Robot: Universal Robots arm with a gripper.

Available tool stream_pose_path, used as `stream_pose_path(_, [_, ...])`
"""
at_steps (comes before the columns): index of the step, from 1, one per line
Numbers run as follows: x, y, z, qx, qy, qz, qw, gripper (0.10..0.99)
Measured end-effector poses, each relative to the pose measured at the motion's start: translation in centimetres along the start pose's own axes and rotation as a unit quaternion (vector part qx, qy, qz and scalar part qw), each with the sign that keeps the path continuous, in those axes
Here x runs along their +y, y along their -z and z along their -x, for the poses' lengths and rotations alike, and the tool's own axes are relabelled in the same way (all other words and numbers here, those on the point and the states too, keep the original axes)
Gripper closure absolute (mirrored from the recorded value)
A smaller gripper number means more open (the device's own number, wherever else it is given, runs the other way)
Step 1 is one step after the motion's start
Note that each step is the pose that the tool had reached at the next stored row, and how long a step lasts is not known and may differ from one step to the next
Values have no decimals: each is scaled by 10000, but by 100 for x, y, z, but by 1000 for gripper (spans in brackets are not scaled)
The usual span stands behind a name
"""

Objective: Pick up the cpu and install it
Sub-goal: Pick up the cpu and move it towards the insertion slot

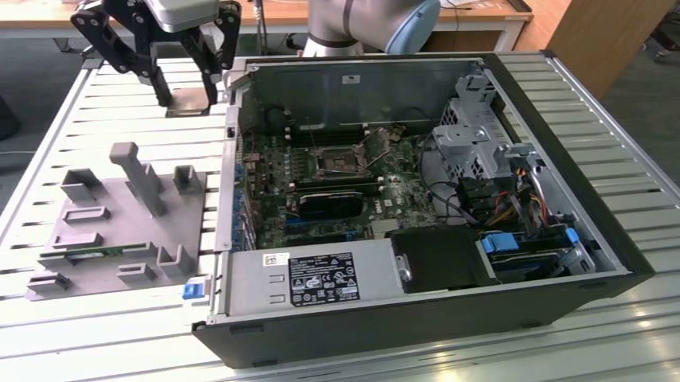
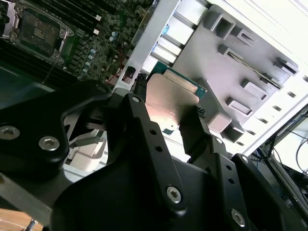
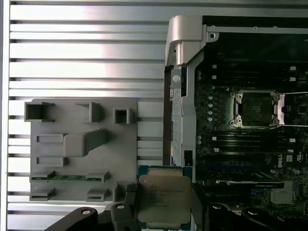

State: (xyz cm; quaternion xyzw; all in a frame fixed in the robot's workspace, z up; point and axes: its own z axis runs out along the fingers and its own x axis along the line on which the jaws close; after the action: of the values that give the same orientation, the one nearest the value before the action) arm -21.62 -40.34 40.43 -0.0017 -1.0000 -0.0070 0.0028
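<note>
My gripper [image 1: 189, 99] hangs above the slatted table beside the open computer case [image 1: 574, 151], at the exterior view's upper left. It is shut on the cpu [image 3: 164, 199], a flat square chip with a silver-grey metal top and a thin green edge. Black fingers [image 3: 129, 204] press on two opposite sides of the cpu [image 2: 168, 103]. The cpu [image 1: 196, 102] is clear of the table. The motherboard's empty socket [image 1: 338, 161] lies inside the case with its metal frame lifted open, also seen in both wrist views [image 3: 255, 108] [image 2: 36, 31].
A grey holder plate [image 1: 117, 215] with upright posts lies on the table at the exterior view's left, with a green memory stick [image 1: 91, 253] slotted in it. The case's tall side wall [image 1: 228, 159] stands between plate and motherboard. A power supply [image 1: 318, 278] and drive cage [image 1: 473, 119] crowd the case.
</note>
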Motion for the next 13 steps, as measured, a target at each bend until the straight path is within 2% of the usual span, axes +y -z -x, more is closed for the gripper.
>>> stream_pose_path(13, [0, 1, 90, 0, 0, 0, 10000, 561])
